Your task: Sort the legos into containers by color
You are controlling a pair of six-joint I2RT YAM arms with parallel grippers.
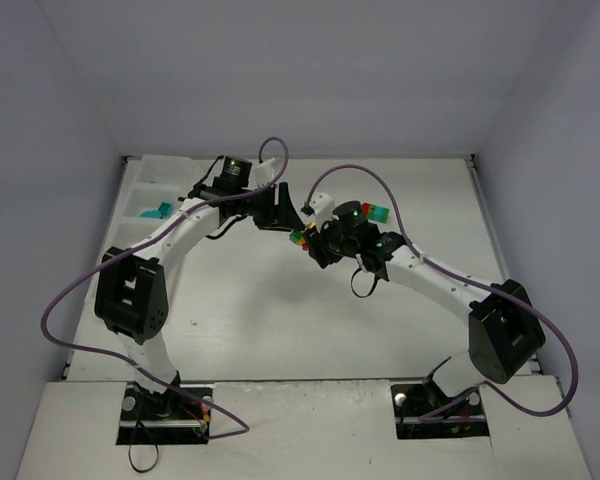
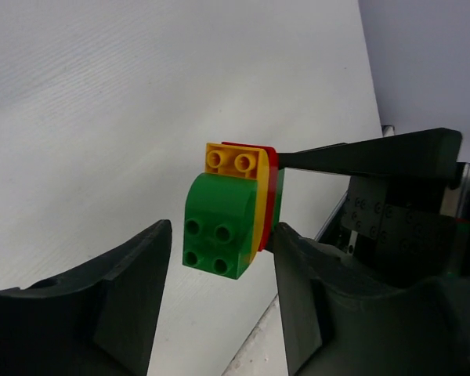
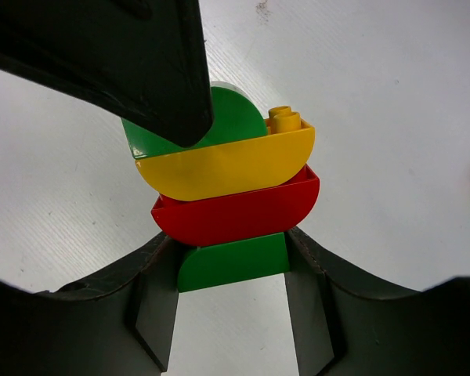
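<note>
Top view, arm bases at near edge; both arms reach inward and meet over mid-table (image 1: 270, 330).

Right gripper (image 3: 231, 243): narrow, both fingers pressed on the small green brick at one end of the lego clump (image 3: 231, 184). It holds the clump.
- Stack order from those fingers outward: green, red half-round, yellow half-round, green. The yellow piece's own studs peek out at its edge.
- The far green brick is partly covered by one dark finger of the other arm.

Left gripper (image 2: 223, 235): jaws about half spread, flanking the four-stud green brick at the clump's other end.
- One finger lies against the yellow/red edge; a sliver of table shows between the other finger and the brick.
- It does not grip yet.

Small marks on the dark housing (image 2: 392, 219) behind the right finger are too blurred to read.

Just beyond the right wrist, a second clump (image 1: 373, 212) of red, green and teal lies on the table, partly hidden by the arm.

Far left: translucent white tray (image 1: 140, 185), its near end hidden under the left arm, so the compartment count is unclear.
- One compartment holds a teal brick (image 1: 160, 210).
- The compartment beyond it is too pale to make out.
</note>
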